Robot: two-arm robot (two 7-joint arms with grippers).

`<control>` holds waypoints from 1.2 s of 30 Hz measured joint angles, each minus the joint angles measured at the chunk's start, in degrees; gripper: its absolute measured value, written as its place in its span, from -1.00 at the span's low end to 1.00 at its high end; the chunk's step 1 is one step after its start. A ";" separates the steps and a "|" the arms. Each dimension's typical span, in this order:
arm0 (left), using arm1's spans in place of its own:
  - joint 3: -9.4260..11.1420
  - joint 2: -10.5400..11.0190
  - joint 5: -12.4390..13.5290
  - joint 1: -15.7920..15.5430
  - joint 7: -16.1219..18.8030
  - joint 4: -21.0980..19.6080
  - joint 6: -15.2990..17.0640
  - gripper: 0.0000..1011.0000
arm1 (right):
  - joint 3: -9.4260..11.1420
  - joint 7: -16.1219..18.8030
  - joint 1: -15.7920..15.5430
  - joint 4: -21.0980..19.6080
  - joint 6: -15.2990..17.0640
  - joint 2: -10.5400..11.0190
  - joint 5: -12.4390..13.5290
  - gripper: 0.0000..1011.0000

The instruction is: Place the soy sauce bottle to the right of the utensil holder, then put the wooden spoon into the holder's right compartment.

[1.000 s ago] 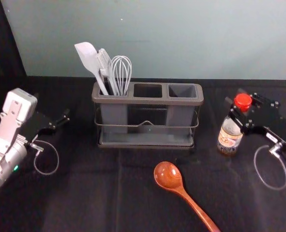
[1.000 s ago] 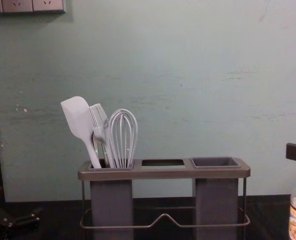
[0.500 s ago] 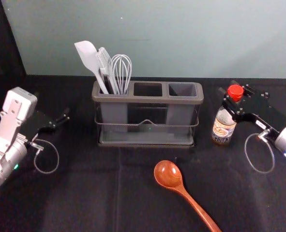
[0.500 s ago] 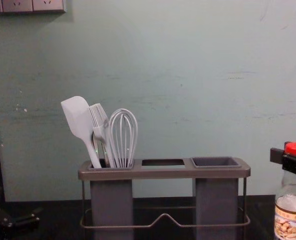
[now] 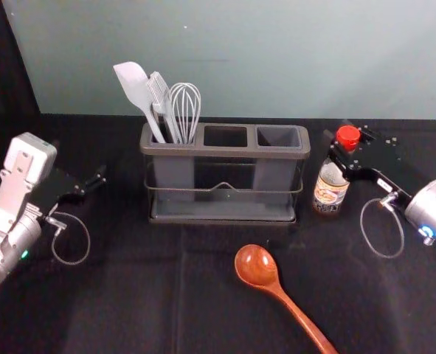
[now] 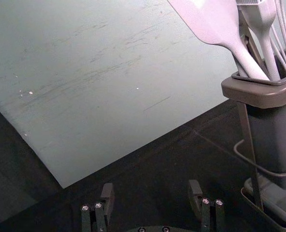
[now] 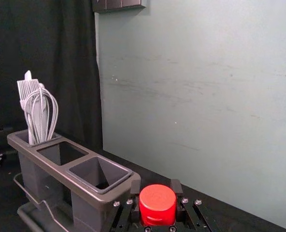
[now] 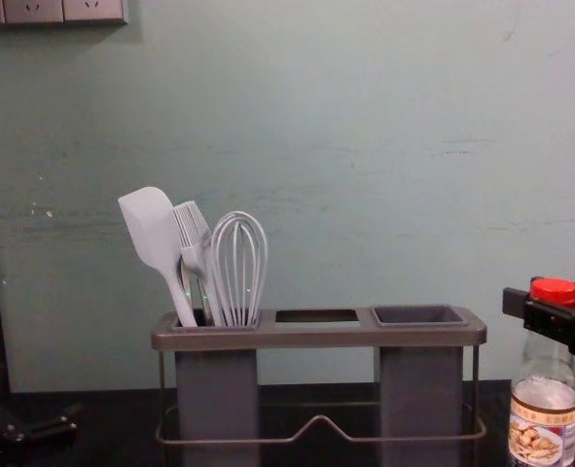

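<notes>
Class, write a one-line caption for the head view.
The right gripper grips the soy sauce bottle right of the utensil holder, while the wooden spoon lies in front.

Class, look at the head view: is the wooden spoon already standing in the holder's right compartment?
No, the wooden spoon lies on the dark tablecloth in front of the utensil holder.

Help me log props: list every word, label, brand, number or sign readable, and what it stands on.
Label on the soy sauce bottle held by the right tool: printed characters, too blurred to read.
White strip on the right arm: too small to read.
Legible text: none.
</notes>
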 joint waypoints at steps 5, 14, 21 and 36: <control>0.00 0.00 0.00 0.00 0.00 0.00 0.00 0.99 | -0.13 0.01 0.44 0.84 -0.33 -0.44 0.00 -0.25; 0.00 0.00 0.00 0.00 0.00 0.00 0.00 0.99 | -0.33 0.18 0.81 1.95 -0.80 -1.05 0.12 -0.25; 0.00 0.00 0.00 0.00 0.00 0.00 0.00 0.99 | -0.37 0.41 0.82 2.32 -1.22 -1.42 0.42 -0.25; 0.00 0.00 0.00 0.00 0.00 0.00 0.00 0.99 | -0.60 0.38 1.11 3.38 -1.77 -2.14 0.44 -0.25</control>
